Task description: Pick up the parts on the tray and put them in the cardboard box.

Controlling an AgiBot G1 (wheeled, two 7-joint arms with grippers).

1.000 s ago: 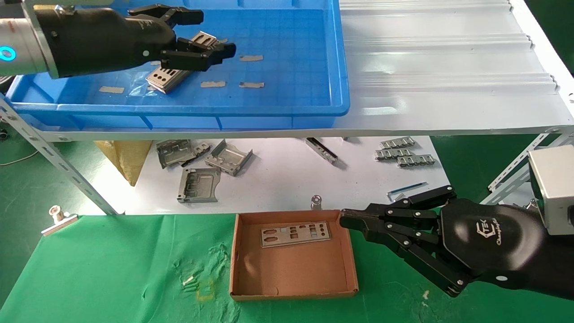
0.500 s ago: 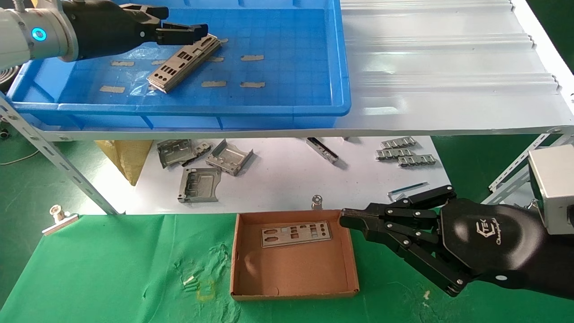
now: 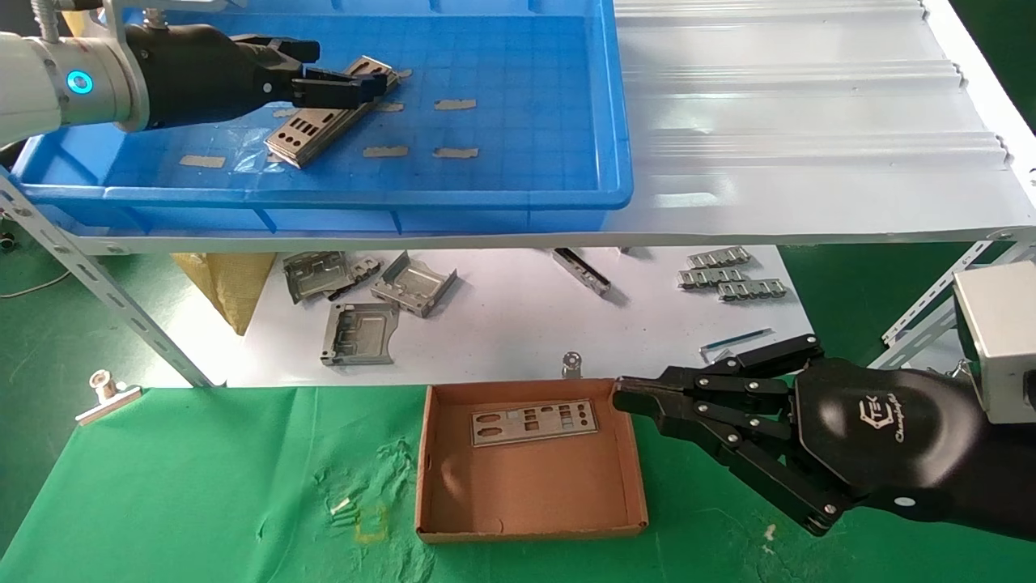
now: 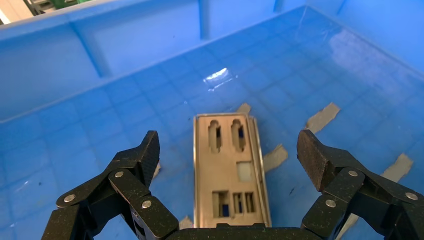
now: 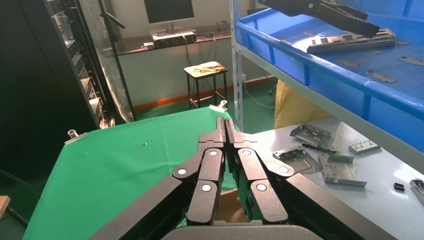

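Observation:
A stack of thin silver plates point(image 3: 324, 121) with punched cutouts lies at an angle on the floor of the blue tray point(image 3: 518, 121). My left gripper point(image 3: 328, 69) is open and hovers over the stack's far end. In the left wrist view the plates point(image 4: 230, 170) lie between the spread fingers point(image 4: 142, 157), untouched, and the gripper point(image 4: 227, 150) holds nothing. One plate point(image 3: 534, 422) lies in the cardboard box point(image 3: 526, 494) on the green cloth. My right gripper point(image 3: 619, 397) is shut and empty beside the box's right wall; it also shows in the right wrist view point(image 5: 225, 125).
Bent grey brackets point(image 3: 364, 300) and ribbed silver strips point(image 3: 728, 275) lie on the white lower shelf under the tray. Tan tape scraps point(image 3: 453, 152) stick to the tray floor. A metal clip point(image 3: 105, 393) sits at the green cloth's left edge.
My left gripper has drawn back to the left and towards the far end of the stack, then lowered slightly. The plates and the right arm have not moved.

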